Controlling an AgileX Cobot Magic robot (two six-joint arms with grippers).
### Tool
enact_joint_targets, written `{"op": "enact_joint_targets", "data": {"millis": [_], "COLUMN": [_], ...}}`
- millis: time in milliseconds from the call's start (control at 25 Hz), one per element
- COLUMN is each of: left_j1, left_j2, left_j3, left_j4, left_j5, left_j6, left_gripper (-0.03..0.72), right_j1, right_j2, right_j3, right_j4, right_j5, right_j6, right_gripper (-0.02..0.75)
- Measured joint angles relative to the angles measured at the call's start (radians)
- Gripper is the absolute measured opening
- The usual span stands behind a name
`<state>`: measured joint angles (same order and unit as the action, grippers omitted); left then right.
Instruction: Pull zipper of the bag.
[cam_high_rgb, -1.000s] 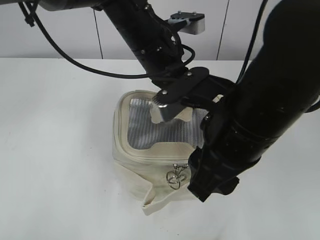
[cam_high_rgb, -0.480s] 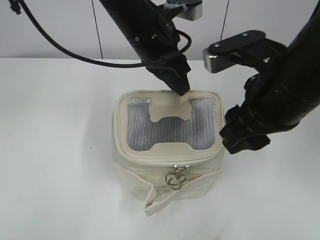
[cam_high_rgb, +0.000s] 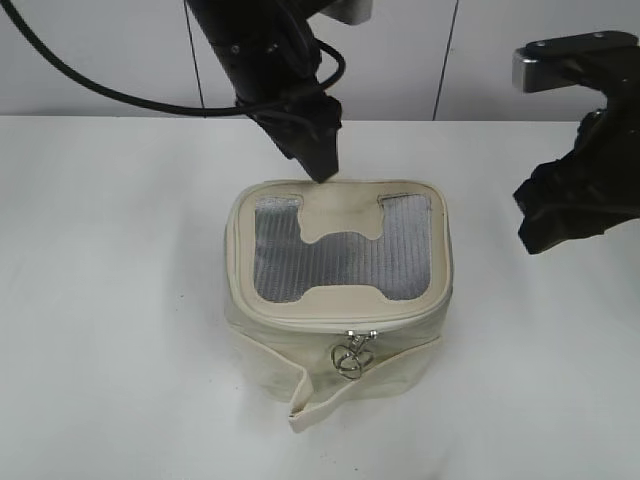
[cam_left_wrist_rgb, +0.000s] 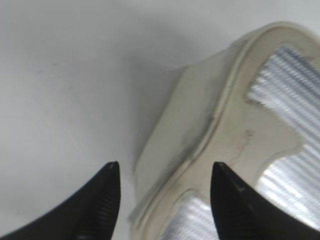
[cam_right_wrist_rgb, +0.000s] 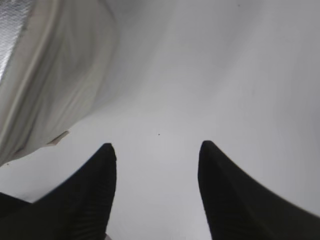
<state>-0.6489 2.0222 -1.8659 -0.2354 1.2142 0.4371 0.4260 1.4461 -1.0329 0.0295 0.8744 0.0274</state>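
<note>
The cream-white bag (cam_high_rgb: 335, 330) stands in the middle of the white table, its silvery mesh top facing up. The zipper (cam_high_rgb: 335, 318) runs round the top rim, and its silver pull tabs (cam_high_rgb: 352, 357) hang at the front. A loose cream strap (cam_high_rgb: 300, 395) lies across the front side. My left gripper (cam_high_rgb: 320, 165) hovers just above the bag's back rim, open and empty; the left wrist view shows its jaws (cam_left_wrist_rgb: 165, 172) astride the rim (cam_left_wrist_rgb: 220, 120). My right gripper (cam_high_rgb: 560, 225) is off to the right of the bag, open and empty (cam_right_wrist_rgb: 157, 150).
The white table (cam_high_rgb: 110, 300) spreads all round the bag. A pale wall with vertical seams (cam_high_rgb: 445, 50) stands behind it. The right wrist view shows the bag's side (cam_right_wrist_rgb: 55, 80) at the left and bare table (cam_right_wrist_rgb: 225, 75) ahead.
My right arm has swung away from the bag's front to the right and risen. My left gripper has lifted off the bag's top and shifted left to the back rim.
</note>
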Motion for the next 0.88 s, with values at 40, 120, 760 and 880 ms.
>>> {"op": "enact_joint_targets", "data": {"millis": [40, 120, 760, 880], "left_j1": [0.0, 0.002, 0.289, 0.366], "left_j2": [-0.011, -0.037, -0.316, -0.415], "left_j3": [0.0, 0.0, 0.042, 0.154], "left_j4": [0.045, 0.144, 0.256, 0.282], "left_j5": [0.001, 0.002, 0.002, 0.002], "left_j6": [-0.028, -0.077, -0.354, -0.361], "left_gripper": [0.44, 0.442, 0.377, 0.377], "right_j1": [-0.027, -0.079, -0.304, -0.313], "right_j2": [0.0, 0.0, 0.0, 0.0], "right_j3": [0.0, 0.0, 0.0, 0.0], "right_j4": [0.0, 0.0, -0.03, -0.03], "right_j5": [-0.003, -0.003, -0.004, 0.012], "right_j6": [0.0, 0.0, 0.0, 0.001], "right_gripper": [0.422, 0.422, 0.424, 0.424]}}
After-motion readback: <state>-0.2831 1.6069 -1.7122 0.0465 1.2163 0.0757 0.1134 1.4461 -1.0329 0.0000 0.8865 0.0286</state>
